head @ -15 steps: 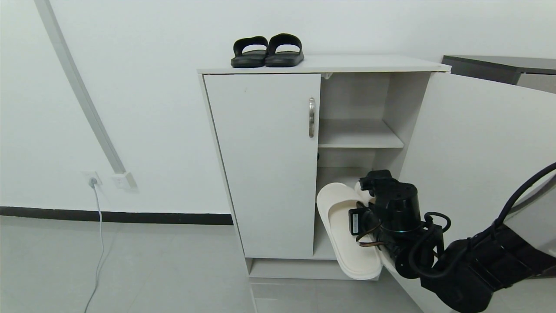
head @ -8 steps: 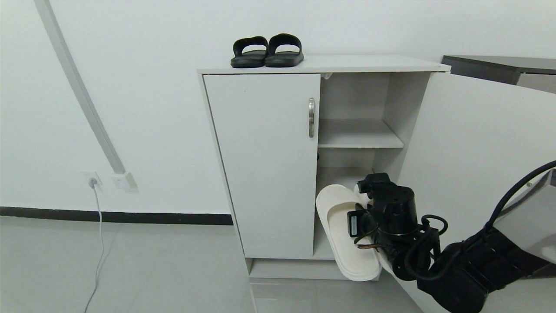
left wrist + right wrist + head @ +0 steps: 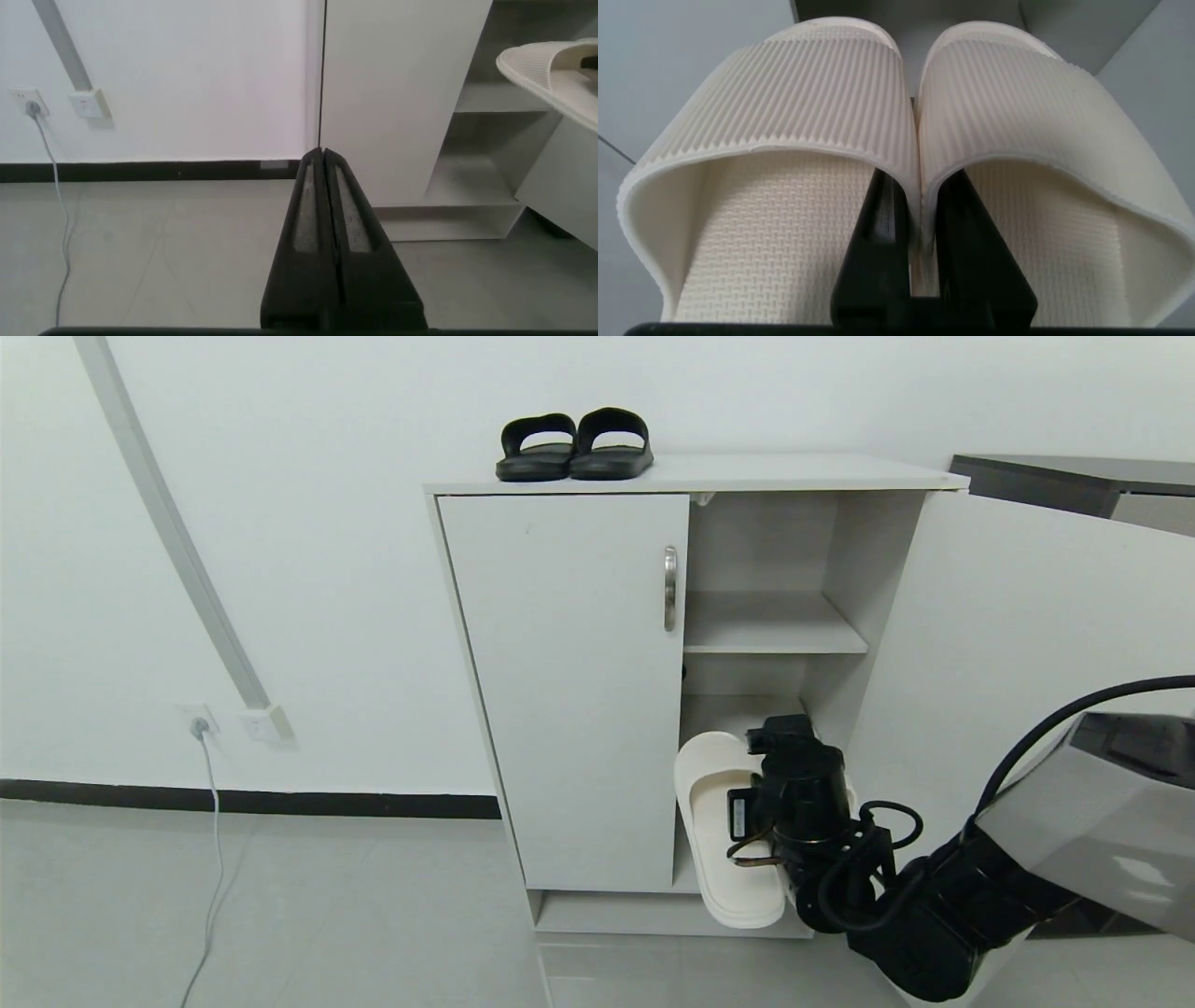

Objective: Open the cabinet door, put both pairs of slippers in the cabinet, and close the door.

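Observation:
The white cabinet (image 3: 560, 691) has its right door (image 3: 1008, 644) swung open and its left door shut. A pair of black slippers (image 3: 574, 446) rests on the cabinet top. My right gripper (image 3: 780, 775) is shut on a pair of white slippers (image 3: 724, 831), pinching their inner straps (image 3: 910, 140) together. The pair hangs tilted at the mouth of the lower compartment, toes toward the inside. My left gripper (image 3: 322, 201) is shut with nothing in it, low above the floor, pointing at the cabinet's shut left door (image 3: 402, 93).
An upper shelf (image 3: 770, 625) inside the cabinet is bare. A wall socket with a cable (image 3: 201, 728) is at the left. A dark table (image 3: 1083, 476) stands behind the open door. The grey tiled floor lies in front.
My right gripper has carried the white slippers left and a little deeper into the lower opening of the cabinet. The right arm's elbow has risen.

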Controlling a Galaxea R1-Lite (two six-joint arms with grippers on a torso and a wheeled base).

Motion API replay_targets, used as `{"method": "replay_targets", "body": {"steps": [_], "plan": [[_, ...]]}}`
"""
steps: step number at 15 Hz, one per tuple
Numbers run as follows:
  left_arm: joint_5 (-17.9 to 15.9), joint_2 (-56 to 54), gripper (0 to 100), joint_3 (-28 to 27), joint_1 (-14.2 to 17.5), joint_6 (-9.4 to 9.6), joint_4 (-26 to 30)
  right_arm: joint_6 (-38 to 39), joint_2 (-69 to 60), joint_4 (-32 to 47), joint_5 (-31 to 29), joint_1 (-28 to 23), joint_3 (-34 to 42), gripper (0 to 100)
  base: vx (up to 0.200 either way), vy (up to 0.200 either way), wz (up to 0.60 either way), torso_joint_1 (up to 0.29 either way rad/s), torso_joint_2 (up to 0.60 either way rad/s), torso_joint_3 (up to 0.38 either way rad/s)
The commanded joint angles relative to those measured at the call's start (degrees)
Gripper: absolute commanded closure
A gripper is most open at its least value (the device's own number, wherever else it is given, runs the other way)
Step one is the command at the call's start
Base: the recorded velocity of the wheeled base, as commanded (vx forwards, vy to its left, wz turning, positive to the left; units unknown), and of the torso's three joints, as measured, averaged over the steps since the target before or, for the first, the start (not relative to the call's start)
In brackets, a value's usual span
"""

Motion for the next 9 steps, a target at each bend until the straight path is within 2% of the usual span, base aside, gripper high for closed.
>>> {"method": "replay_targets", "body": {"steps": [1,2,9], "plan": [[0.02,0.13,100,0.0,0.04,0.08,0.01,0.05,1.4,-0.04,-0.07,0.13,-0.44,100,0.0,0.0,0.0,0.0,0.0,0.0],[0.02,0.13,100,0.0,0.04,0.08,0.01,0.05,1.4,-0.04,-0.07,0.13,-0.44,100,0.0,0.0,0.0,0.0,0.0,0.0],[0.02,0.13,100,0.0,0.04,0.17,0.01,0.05,2.02,-0.13,-0.07,0.13,-0.44,100,0.0,-0.2,0.0,0.002,0.0,0.002]]}}
